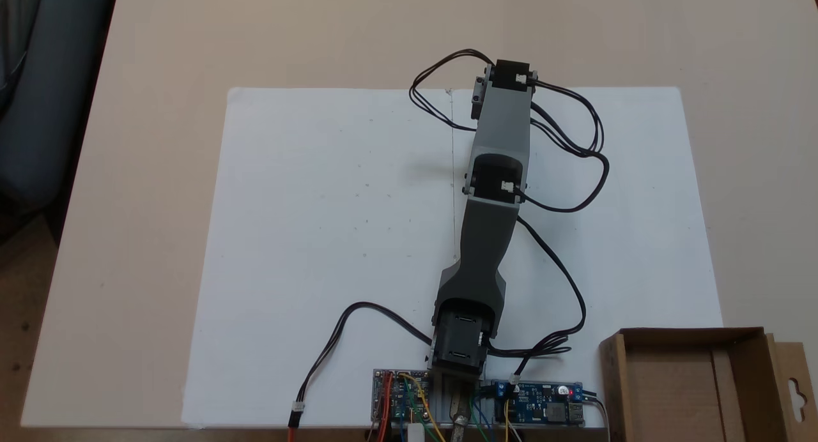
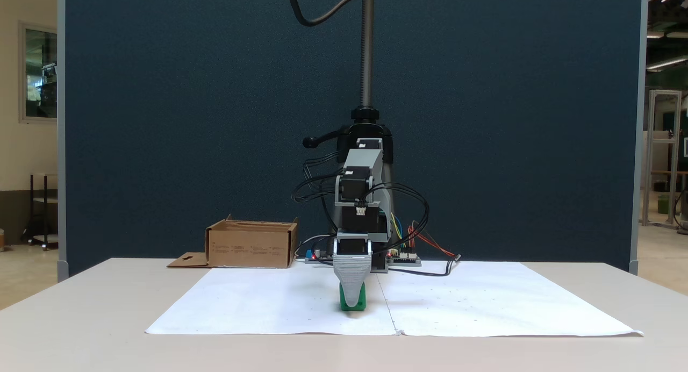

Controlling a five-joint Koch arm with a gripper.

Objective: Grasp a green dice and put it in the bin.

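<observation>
Reaching out over the white paper [image 1: 319, 237], the arm [image 1: 492, 193] stretches away from its base toward the far edge of the sheet in the top-down fixed view, with black cables [image 1: 575, 148] looping off its right side there. Seen from the front fixed view, the gripper [image 2: 353, 303] points straight down, its ribbed grey jaw facing the camera and its tip at paper level. The dice [image 2: 353, 304] sits directly behind that jaw, green showing on both sides of the tip and below it, resting on the paper. The two jaws stand one behind the other for this camera, and the top-down view hides them under the wrist, so whether they are apart or closed on the dice cannot be told. The bin [image 2: 251, 245] stands well apart from the gripper, behind it and to its left in the front view, beside the circuit boards [image 1: 543, 403] at the arm's base; in the top-down view the bin [image 1: 613, 378] sits at the lower right, off the paper's corner, open side up, its flap with the hang-hole lying flat on the outer side.
</observation>
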